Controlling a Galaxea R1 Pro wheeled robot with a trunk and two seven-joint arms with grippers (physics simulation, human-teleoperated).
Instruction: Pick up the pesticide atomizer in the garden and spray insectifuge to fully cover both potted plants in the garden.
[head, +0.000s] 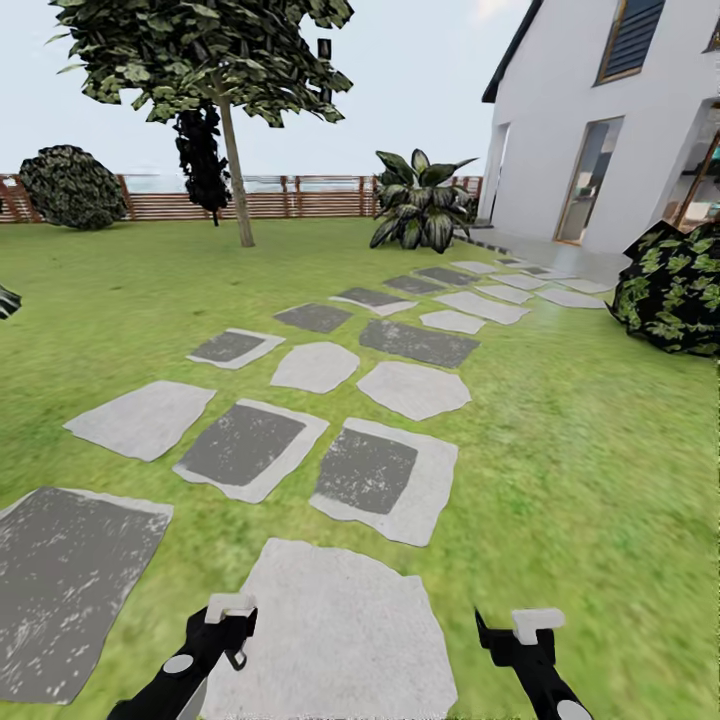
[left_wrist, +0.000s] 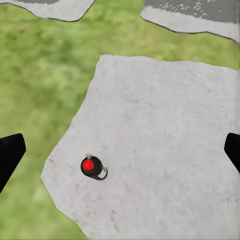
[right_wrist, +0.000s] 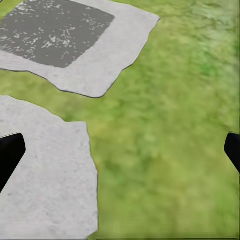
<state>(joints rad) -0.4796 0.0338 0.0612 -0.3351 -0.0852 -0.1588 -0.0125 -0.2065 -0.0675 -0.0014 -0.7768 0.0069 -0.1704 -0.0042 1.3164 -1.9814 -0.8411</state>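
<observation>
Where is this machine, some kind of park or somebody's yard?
Most likely a home's back garden: a lawn crossed by stepping stones, a slatted wooden fence at the far edge, and a white house beside it.

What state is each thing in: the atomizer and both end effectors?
pesticide atomizer: upright on a pale stepping stone, not held.
left end effector: open, above the atomizer, holding nothing.
right end effector: open, holding nothing, over grass and a stone's edge.
</observation>
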